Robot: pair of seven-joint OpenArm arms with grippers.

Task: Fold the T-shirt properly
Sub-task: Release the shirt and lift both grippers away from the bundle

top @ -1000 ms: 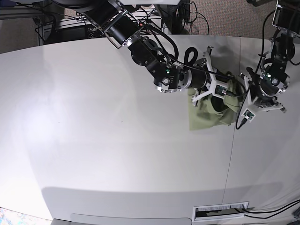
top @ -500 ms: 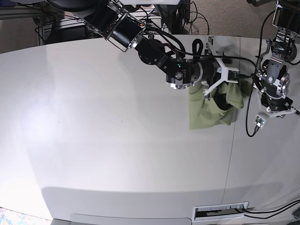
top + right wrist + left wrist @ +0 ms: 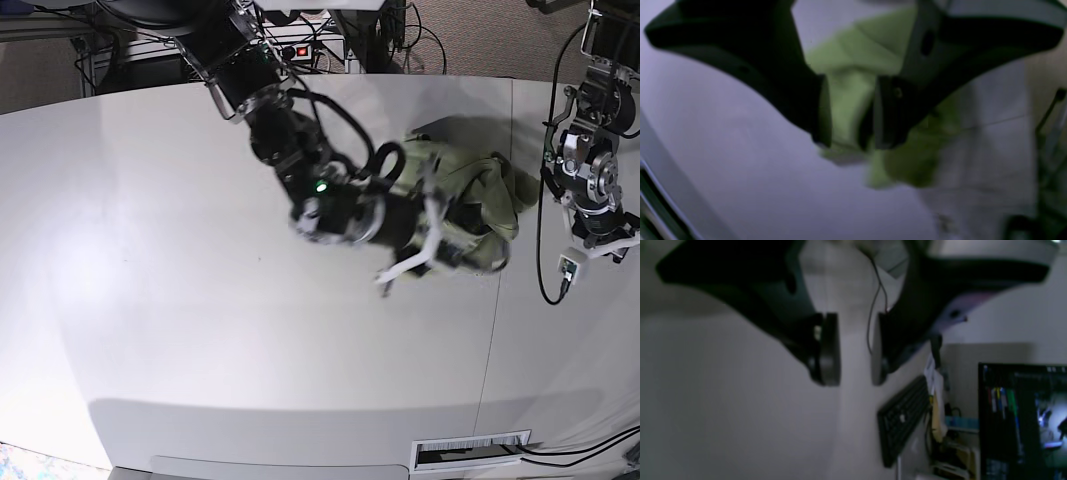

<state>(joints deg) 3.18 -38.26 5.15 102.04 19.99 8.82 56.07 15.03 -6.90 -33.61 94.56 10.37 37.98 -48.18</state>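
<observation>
A soft, thin green T-shirt lies rumpled at the upper right of the smooth white bench. The right gripper hangs over it, dark fingers spread, cloth blurred between them. The left gripper holds nothing, fingers apart.

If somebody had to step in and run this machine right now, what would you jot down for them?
Left tool: open, holding nothing, raised off to the side of the table, away from the cloth.
Right tool: jaws apart, well above the T-shirt; green fabric shows between them, but the view is too blurred to say whether it is touched.
T-shirt: a rumpled heap near the table's far edge, partly hidden under the right arm.
Done: no tidy fold shows.
Left: spread it flat, then fold it properly.
</observation>
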